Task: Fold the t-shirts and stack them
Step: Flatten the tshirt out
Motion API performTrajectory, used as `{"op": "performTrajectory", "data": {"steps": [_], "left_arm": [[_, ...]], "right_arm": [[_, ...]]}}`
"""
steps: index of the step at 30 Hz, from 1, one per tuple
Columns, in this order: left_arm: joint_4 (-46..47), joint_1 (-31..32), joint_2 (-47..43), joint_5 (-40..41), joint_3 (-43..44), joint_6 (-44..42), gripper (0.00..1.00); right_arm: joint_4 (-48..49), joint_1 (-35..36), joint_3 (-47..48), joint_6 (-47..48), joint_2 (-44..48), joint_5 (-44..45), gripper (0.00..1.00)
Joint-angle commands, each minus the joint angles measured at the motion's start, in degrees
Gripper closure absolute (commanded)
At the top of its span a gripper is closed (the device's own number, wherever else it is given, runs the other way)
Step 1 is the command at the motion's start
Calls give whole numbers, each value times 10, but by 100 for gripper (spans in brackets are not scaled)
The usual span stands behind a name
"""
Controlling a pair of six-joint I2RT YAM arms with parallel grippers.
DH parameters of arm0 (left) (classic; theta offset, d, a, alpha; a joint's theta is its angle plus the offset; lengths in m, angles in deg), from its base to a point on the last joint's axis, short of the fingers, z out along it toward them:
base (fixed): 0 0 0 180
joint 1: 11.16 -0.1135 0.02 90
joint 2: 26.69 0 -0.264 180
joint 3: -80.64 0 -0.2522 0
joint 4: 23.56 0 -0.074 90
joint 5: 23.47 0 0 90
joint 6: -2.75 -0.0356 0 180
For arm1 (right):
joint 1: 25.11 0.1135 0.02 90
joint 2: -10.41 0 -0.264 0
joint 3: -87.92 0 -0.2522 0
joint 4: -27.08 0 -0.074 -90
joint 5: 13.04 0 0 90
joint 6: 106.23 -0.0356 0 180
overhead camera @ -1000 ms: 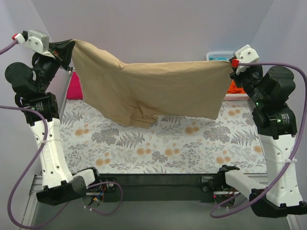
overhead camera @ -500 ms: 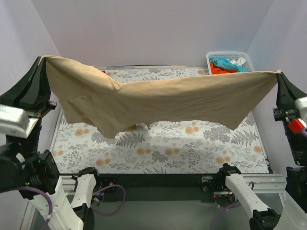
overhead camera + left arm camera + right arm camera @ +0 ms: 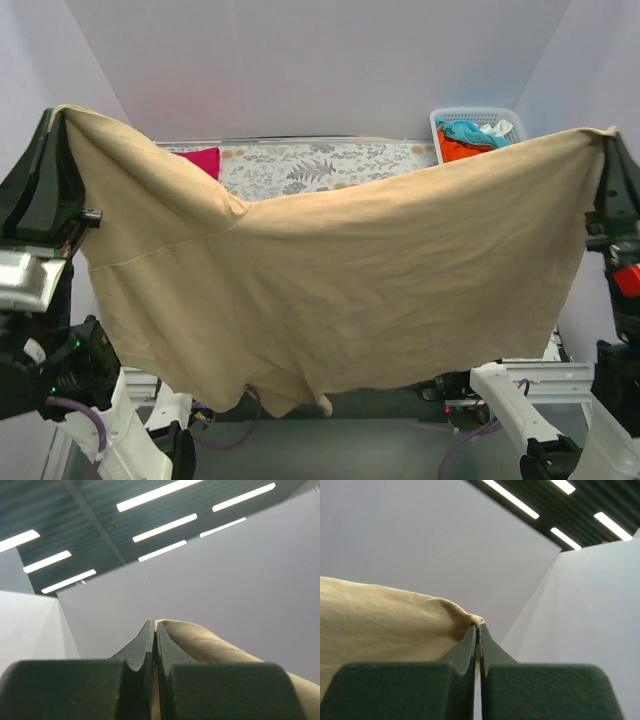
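Top external view: tan t-shirt (image 3: 340,290) hangs spread wide, lightly wrinkled.

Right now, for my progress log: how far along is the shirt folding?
Done: perhaps the pink shirt on the table; fold unclear. In hand: the tan shirt, stretched in the air between both shut jaws. Left: folding it, plus the orange shirt and blue shirt in the basket.

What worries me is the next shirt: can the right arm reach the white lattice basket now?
Probably not: the white plastic lattice basket is near, but the right gripper is shut on a corner of the tan cotton t-shirt, the left gripper on another.
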Motion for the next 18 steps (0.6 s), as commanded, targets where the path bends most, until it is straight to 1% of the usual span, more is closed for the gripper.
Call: {"op": "performTrajectory", "data": {"steps": [1, 2, 3, 5, 6, 7, 8, 9, 10, 13, 14, 16, 17, 18], "left_arm": [[-27, 1, 12, -50, -81, -3, 100], [-27, 1, 6, -83, -139, -2, 100], [-30, 1, -5, -91, -164, -2, 100], [-38, 0, -9, -104, -235, -3, 100], [-41, 1, -8, -105, -258, -6, 100], [-44, 1, -2, -107, -279, -10, 100], [-42, 1, 5, -108, -297, -12, 100], [-40, 1, 11, -121, -334, -19, 100], [-27, 1, 28, -122, -352, -16, 100], [-10, 2, 64, -127, -410, -12, 100], [6, 5, 93, -125, -423, -13, 100], [34, 12, 125, -119, -451, -30, 100], [54, 26, 163, -114, -458, -37, 100], [60, 36, 181, -107, -463, -46, 100]], "right_arm": [[35, -1, -103, 18, -10, -16, 99], [39, 0, -124, 19, -11, -18, 99], [52, -1, -171, 21, -12, -16, 99], [70, -1, -217, 25, -19, -21, 99], [95, -1, -241, 26, -21, -26, 99], [113, -1, -293, 27, -23, -34, 99], [127, 0, -316, 29, -29, -48, 99], [141, -1, -336, 29, -35, -53, 99], [162, -1, -375, 29, -44, -55, 99], [208, -1, -426, 31, -84, -57, 99], [238, -1, -457, 32, -106, -61, 99], [262, 0, -482, 36, -133, -65, 99], [283, -1, -502, 37, -163, -68, 99], [294, 0, -509, 39, -180, -75, 99]]}}
